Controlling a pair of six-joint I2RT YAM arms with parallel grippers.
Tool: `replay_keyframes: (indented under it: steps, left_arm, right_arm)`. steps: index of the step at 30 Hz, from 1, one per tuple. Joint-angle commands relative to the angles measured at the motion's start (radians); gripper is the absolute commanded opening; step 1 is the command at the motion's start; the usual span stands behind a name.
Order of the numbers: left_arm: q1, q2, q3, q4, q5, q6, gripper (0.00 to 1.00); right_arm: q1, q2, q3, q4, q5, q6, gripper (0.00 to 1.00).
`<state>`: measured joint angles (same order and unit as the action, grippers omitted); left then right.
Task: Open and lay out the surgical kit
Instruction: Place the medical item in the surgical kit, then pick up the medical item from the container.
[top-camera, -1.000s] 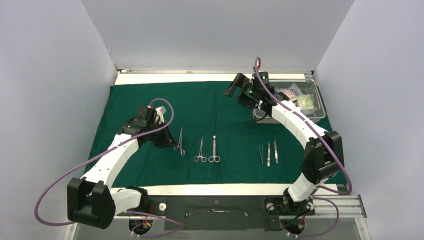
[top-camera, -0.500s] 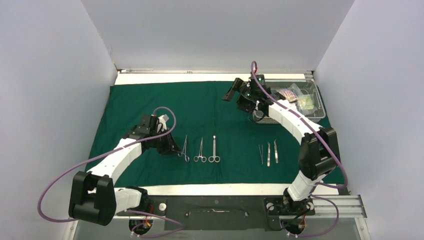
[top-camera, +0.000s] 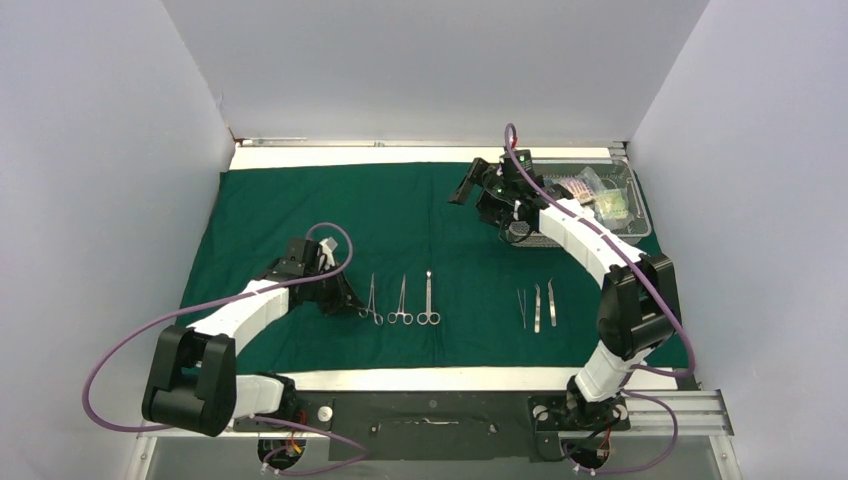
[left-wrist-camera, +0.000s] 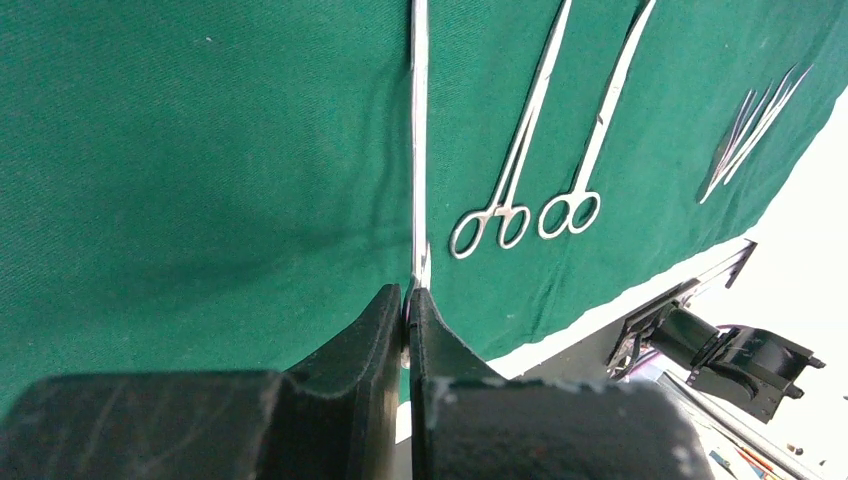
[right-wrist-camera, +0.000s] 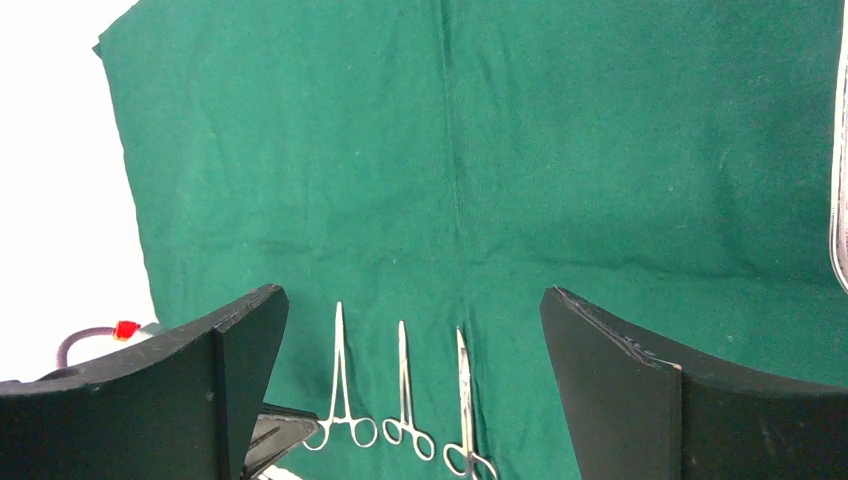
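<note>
The dark green drape is spread flat over the table. Three ring-handled forceps lie on it in a row near the front. My left gripper is shut on the ring handle of the leftmost forceps, which rests low on the cloth. The left wrist view shows the jaws pinching its handle. Tweezers lie to the right. The wire-mesh tray holds clear packets at the back right. My right gripper is open and empty above the cloth, left of the tray.
The middle forceps and right forceps lie close beside the held one. White table strips border the drape front and back. Walls close in on both sides. The tray's edge shows at the far right of the right wrist view.
My left gripper has carried the leftmost forceps right and toward the front, lining it up beside the other two. My right gripper has shifted only slightly.
</note>
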<state>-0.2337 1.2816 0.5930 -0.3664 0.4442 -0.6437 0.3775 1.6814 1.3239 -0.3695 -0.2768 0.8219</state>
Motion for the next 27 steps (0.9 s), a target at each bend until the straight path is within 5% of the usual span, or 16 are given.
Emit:
replay_keyframes:
  steps: [1,9,16,21,25,27]
  left_arm:
    - [0.005,0.009,0.001,-0.026,-0.080,-0.022,0.00]
    - [0.005,0.003,0.116,-0.181,-0.196,0.064,0.17]
    - [0.004,0.012,0.194,-0.228,-0.181,0.098,0.52]
    - [0.004,0.003,0.258,-0.272,-0.185,0.130,0.65]
    - [0.004,-0.003,0.389,-0.319,-0.222,0.173,0.78]
    - [0.004,-0.008,0.450,-0.329,-0.249,0.186,0.92]
  right_arm:
    - [-0.012,-0.018,0.007,0.012,0.013,-0.009,0.96]
    - [-0.039,-0.026,0.043,-0.017,0.037,-0.050,0.97]
    - [-0.089,-0.057,0.086,-0.060,0.082,-0.109,1.00]
    - [-0.157,-0.056,0.140,-0.124,0.123,-0.183,1.00]
    - [-0.225,-0.026,0.223,-0.230,0.236,-0.321,0.90]
    - [-0.251,0.001,0.272,-0.291,0.339,-0.400,0.90]
